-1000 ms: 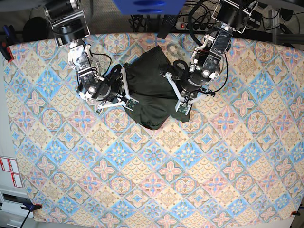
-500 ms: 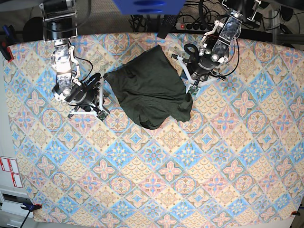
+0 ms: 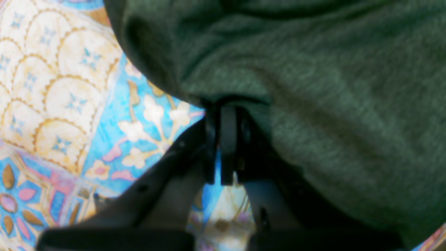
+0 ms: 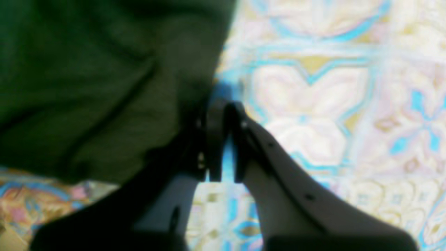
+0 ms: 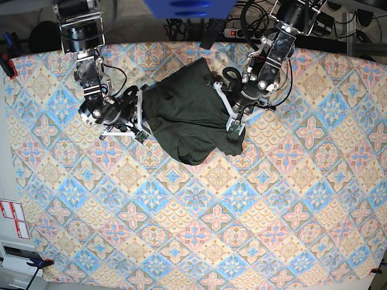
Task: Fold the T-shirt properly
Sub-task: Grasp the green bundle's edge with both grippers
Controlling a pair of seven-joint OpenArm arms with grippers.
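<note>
The T-shirt [image 5: 190,112] lies bunched on the patterned bench [image 5: 199,223], between the two tools. The left tool [image 3: 223,115] sits at the shirt's edge with its jaws together, fabric draped over the tips; whether cloth is pinched between them cannot be told. The right tool [image 4: 223,115] is moving at the opposite edge, jaws nearly together with a narrow gap, seemingly holding the cloth. Placing one tool at each side suits lifting and spreading the cloth evenly.
</note>
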